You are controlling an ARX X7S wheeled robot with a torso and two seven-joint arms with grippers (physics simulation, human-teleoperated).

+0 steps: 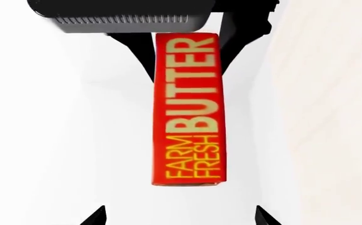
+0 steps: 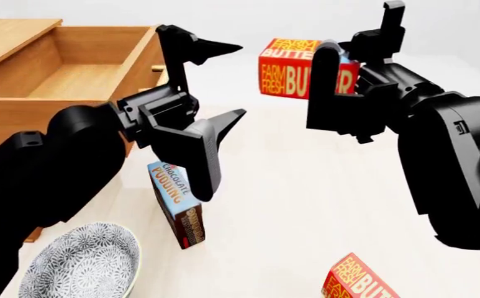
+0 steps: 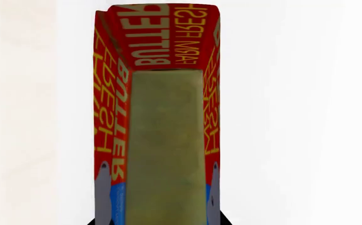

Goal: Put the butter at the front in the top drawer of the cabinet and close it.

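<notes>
A red-orange butter (image 2: 285, 67) box hangs in the air at the head view's upper middle, with my right gripper (image 2: 333, 73) shut on it. In the right wrist view this butter (image 3: 162, 140) fills the space between the grey pads (image 3: 102, 187) of the right gripper (image 3: 158, 206). My left gripper (image 2: 238, 79) stands open just left of the box, its dark fingertips (image 1: 99, 216) spread wide and nothing between them. The left wrist view faces the held butter (image 1: 187, 110). The cabinet (image 2: 16, 133) is at the far left, and its top drawer (image 2: 66, 84) is pulled out and looks empty.
A second butter box (image 2: 360, 282) lies at the near edge, right of centre. A blue chocolate pudding box (image 2: 176, 202) stands under my left gripper. A patterned grey bowl (image 2: 82, 264) sits at the near left. The light table (image 2: 306, 205) spreads between them.
</notes>
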